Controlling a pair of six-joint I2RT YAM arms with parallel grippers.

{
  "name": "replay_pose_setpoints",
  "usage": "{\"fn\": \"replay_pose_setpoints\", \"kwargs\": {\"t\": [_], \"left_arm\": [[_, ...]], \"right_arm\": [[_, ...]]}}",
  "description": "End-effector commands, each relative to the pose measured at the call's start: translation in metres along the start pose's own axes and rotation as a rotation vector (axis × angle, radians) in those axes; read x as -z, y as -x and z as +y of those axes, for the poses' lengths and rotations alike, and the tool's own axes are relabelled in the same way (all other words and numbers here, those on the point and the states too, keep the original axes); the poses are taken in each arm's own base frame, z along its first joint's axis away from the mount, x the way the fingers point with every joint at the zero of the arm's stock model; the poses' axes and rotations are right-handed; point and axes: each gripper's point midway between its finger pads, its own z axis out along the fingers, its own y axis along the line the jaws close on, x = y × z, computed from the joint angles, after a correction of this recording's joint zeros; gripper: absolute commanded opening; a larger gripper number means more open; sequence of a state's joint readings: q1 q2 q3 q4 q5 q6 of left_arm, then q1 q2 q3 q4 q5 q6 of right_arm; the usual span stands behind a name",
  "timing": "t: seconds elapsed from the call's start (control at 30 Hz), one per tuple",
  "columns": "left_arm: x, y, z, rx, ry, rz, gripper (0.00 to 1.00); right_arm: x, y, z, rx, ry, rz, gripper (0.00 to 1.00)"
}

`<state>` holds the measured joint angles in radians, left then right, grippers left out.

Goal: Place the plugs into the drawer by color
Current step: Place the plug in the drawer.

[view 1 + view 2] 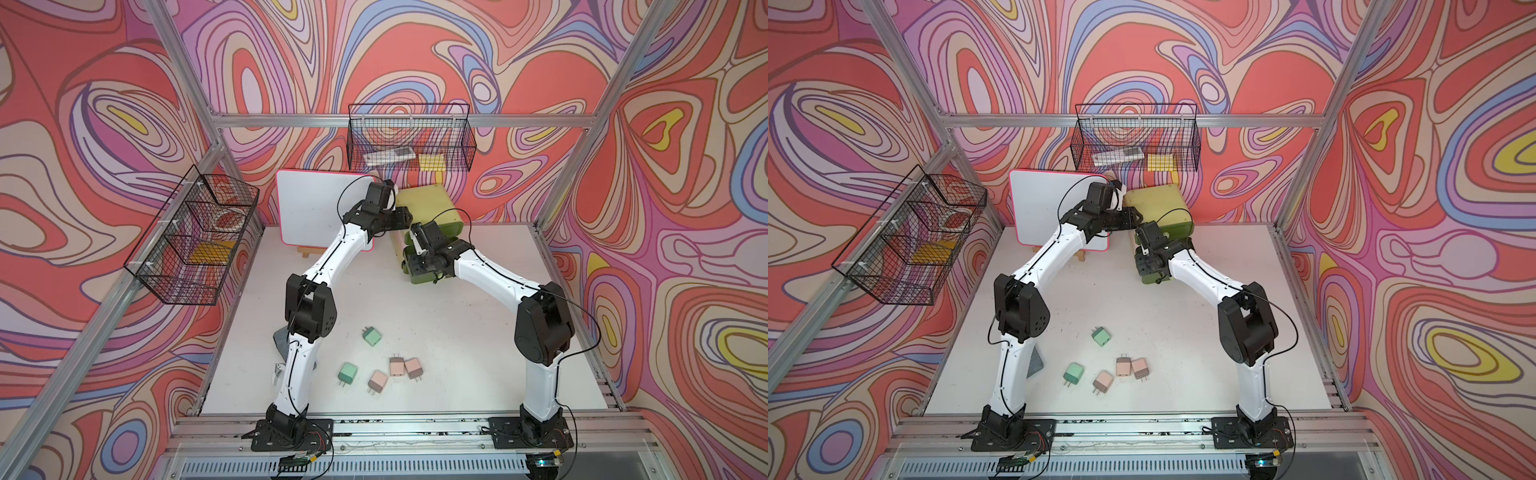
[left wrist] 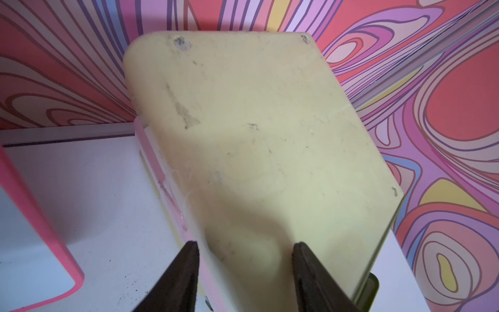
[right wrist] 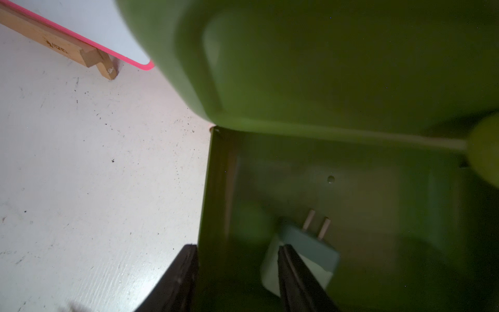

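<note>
Releasing looks done: right gripper point(image 3: 237, 247) fingers spread, blue plug point(image 3: 313, 251) beside one in drawer point(image 3: 378, 189); retreat could drag it out. Left gripper point(image 2: 245, 244) spread atop chest point(image 2: 256, 121).

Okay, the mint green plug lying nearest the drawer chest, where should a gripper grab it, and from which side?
I'd take the green plug by its body, straight down from above, jaws closing on the two edges that run along the prongs. It lies flat on the table with free space around, prongs sticking out one end.

High top views (wrist cameras close)
</note>
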<state>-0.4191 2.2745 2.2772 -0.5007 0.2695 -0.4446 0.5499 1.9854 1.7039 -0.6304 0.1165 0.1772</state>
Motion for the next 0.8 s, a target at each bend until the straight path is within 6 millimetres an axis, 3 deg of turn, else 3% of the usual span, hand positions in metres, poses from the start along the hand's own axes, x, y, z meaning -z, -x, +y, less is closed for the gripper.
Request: {"fn": "replay_pose_setpoints", "kwargs": {"t": [0.0, 0.1, 0.27, 0.37, 0.47, 0.57, 0.77], "left_arm": [[0.012, -0.004, -0.007, -0.013, 0.000, 0.023, 0.55], [0.012, -0.004, -0.006, -0.014, 0.004, 0.023, 0.55], [0.010, -0.006, -0.006, -0.007, 0.001, 0.029, 0.55], [0.008, -0.007, -0.006, -0.008, 0.002, 0.032, 0.54], [0.007, -0.009, -0.005, -0.010, 0.005, 0.035, 0.54], [0.005, -0.011, -0.004, -0.006, 0.009, 0.039, 0.54], [0.009, -0.008, -0.004, -0.011, 0.011, 0.032, 0.54]], "right_arm": [[-0.003, 0.005, -0.007, -0.034, -0.019, 0.000, 0.51], [0.002, 0.010, -0.006, -0.031, -0.010, -0.017, 0.52], [0.040, 0.030, 0.002, -0.015, 0.054, -0.096, 0.54], [0.059, 0.023, 0.010, -0.015, 0.096, -0.114, 0.54], [0.074, 0.003, 0.031, 0.008, 0.105, -0.138, 0.54], [0.076, -0.027, 0.071, 0.049, 0.131, -0.161, 0.53], [0.050, -0.090, 0.147, 0.172, 0.215, -0.082, 0.53]]}}
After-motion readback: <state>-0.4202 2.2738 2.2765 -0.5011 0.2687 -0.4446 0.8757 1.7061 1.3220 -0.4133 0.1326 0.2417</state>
